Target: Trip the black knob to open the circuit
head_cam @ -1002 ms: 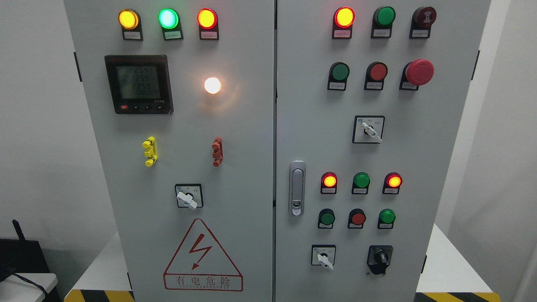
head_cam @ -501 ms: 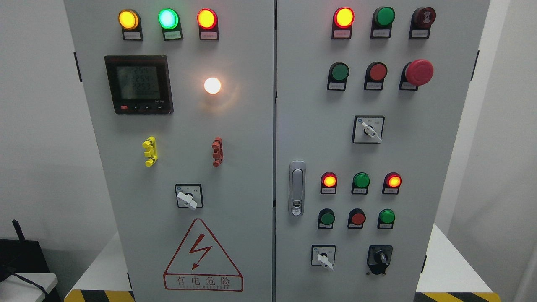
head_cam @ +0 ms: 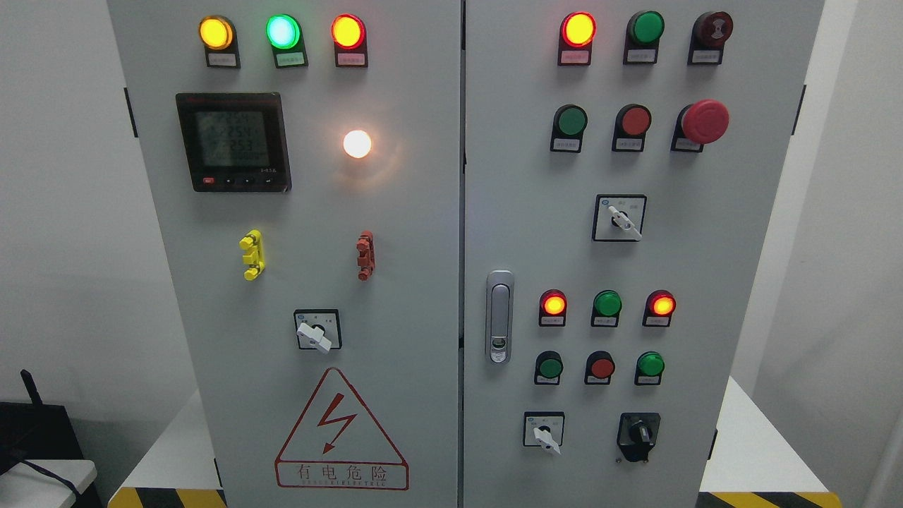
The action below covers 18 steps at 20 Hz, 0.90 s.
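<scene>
Plain white walls flank a white platform edged with hazard striping.

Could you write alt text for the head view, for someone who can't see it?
A grey two-door cabinet of lamps, buttons and switches; the black knob sits at the right door's lower right. No robot hand shows.

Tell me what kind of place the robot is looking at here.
Probably an electrical or plant room: a grey control cabinet with lit indicator lamps, a digital meter, a black knob and a high-voltage warning sign.

Black knob, cabinet's lower right, untouched.
</scene>
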### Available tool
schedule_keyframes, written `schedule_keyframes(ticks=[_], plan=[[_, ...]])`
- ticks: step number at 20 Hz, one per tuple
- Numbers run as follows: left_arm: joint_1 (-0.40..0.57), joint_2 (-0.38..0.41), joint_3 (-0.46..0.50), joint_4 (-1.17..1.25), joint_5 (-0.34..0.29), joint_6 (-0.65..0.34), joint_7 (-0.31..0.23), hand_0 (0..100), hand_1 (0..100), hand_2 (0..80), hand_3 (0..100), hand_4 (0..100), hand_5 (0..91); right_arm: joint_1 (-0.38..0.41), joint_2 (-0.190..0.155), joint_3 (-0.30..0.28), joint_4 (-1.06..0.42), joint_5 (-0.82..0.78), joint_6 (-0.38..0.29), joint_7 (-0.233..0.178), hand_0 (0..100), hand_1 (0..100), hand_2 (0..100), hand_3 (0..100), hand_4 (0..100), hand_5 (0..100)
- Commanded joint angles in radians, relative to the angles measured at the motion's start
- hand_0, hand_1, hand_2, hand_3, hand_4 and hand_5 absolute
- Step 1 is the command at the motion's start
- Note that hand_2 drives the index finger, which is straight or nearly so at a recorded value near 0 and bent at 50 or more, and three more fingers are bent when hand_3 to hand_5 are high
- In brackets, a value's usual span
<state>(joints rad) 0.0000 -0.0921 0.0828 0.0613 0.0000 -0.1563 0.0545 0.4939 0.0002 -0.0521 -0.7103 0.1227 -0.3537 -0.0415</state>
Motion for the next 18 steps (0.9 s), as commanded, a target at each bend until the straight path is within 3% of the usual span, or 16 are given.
schedule_keyframes(ticks=[1,3,6,10,15,18], plan=[[-0.008,0.0,0.0,0.0,-0.034,0.0,-0.001,12,39,0.0,0,0,0.0,0.109,0.027,-0.005,-0.33,0.0,-0.105,-0.001,23,53,9,42,45,46],[-0.008,0.0,0.0,0.0,-0.032,0.0,-0.001,12,39,0.0,0,0,0.0,0.158,0.024,-0.006,-0.4,0.0,-0.175,0.0,22,58,12,49,55,58],[-0.008,0.0,0.0,0.0,-0.034,0.0,-0.001,12,39,0.0,0,0,0.0,0.198,0.015,-0.002,-0.501,0.002,-0.257,0.0,21,62,14,49,57,61],[-0.008,0.0,0.0,0.0,-0.032,0.0,-0.001,12,39,0.0,0,0,0.0,0.198,0.004,-0.012,-0.636,-0.003,-0.278,0.0,20,63,17,51,61,67],[-0.008,0.0,0.0,0.0,-0.032,0.0,-0.001,12,39,0.0,0,0,0.0,0.225,0.008,-0.017,-0.819,-0.001,-0.402,-0.015,18,66,22,61,72,81],[-0.008,0.0,0.0,0.0,-0.032,0.0,-0.001,12,39,0.0,0,0,0.0,0.244,0.007,-0.04,-0.902,-0.001,-0.419,-0.03,18,68,24,63,75,83]])
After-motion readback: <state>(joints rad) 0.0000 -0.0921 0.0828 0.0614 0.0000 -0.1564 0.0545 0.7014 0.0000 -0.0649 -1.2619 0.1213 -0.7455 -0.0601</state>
